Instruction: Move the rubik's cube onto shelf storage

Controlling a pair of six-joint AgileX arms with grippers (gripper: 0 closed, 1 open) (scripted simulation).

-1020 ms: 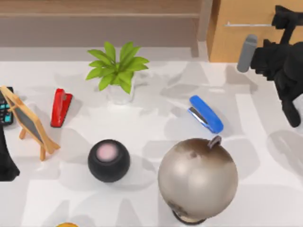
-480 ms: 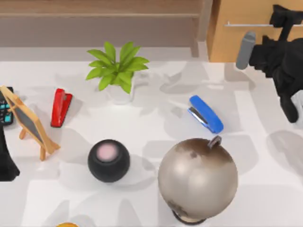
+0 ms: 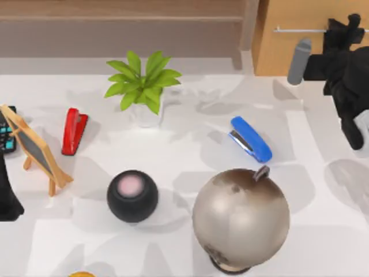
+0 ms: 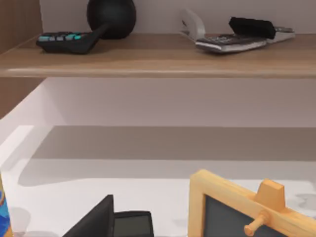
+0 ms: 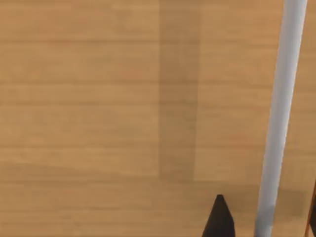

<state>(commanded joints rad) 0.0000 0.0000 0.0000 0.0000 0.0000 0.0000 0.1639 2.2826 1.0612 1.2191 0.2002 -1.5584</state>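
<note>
Shelf storage [image 4: 158, 57] with calculator [image 4: 64, 41] and staplers — right gripper [image 3: 340, 29] at drawer cabinet [image 3: 300, 17], jaws' state unclear.

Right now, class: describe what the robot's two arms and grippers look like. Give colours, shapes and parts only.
The right arm is matt black and blocky, with a grey cylinder sticking out of its side. The right gripper is black too, and one dark pointed fingertip shows at the wrist. The left arm is a plain black shape at the table's left edge.

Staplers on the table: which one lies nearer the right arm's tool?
The blue stapler, right of the plant; the red stapler lies far off at the table's left, by the small chalkboard.
</note>
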